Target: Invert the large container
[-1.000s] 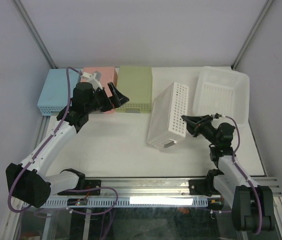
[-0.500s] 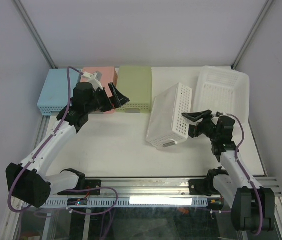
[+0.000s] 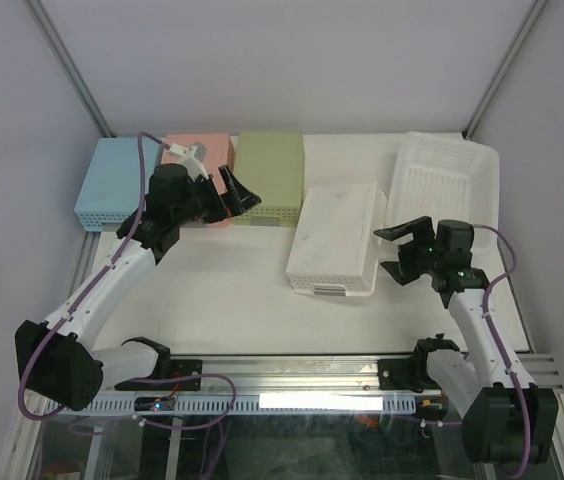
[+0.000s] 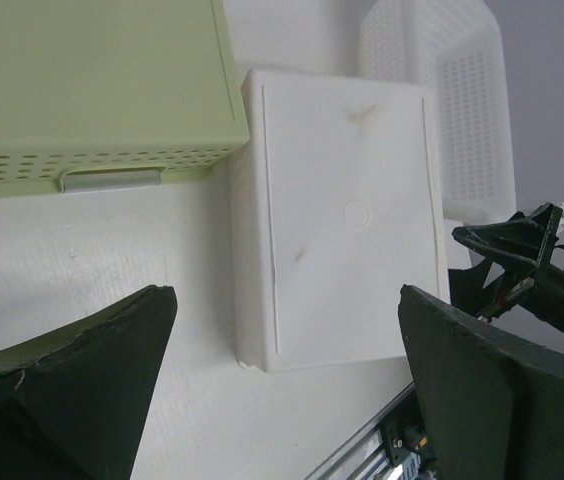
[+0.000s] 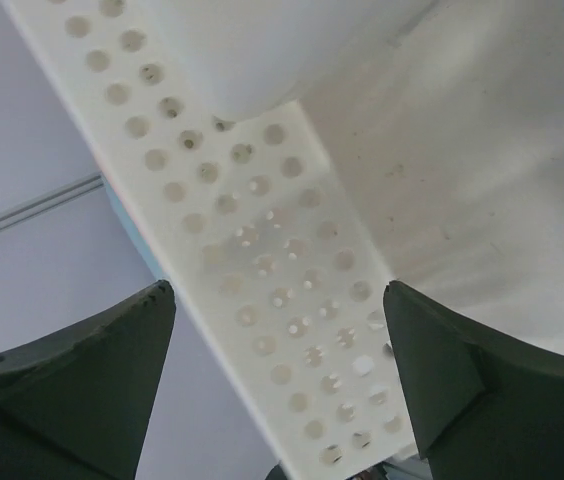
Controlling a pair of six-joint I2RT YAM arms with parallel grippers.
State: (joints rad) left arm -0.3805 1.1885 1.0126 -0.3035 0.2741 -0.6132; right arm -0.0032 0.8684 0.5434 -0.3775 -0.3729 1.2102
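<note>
The large container [image 3: 334,238], a white box with perforated side walls, is seen still tipping over onto its mouth on the worktop [image 3: 222,290], right of centre, its smooth closed base turned upward. Its far left corner is set just beside the green container [image 3: 270,172], and its far right corner lies close to the white basket [image 3: 444,180]; whether they touch cannot be told. A handle slot is visible in its near wall.

The right hand [image 3: 398,250] is held just to the right of the large container, apart from it, with its fingers spread wide and nothing gripped between them. In the right wrist view, the perforated wall is seen beyond the two dark fingers [image 5: 72,370].

The left hand [image 3: 234,192] is held above the far left part of the worktop, over the near edges of the pink container [image 3: 207,155] and the green one. Its jaws are spread wide and nothing is held.

A blue container [image 3: 110,180] is placed at the far left, in a row with the pink and green ones. The white basket is found at the far right, mouth upward.
</note>
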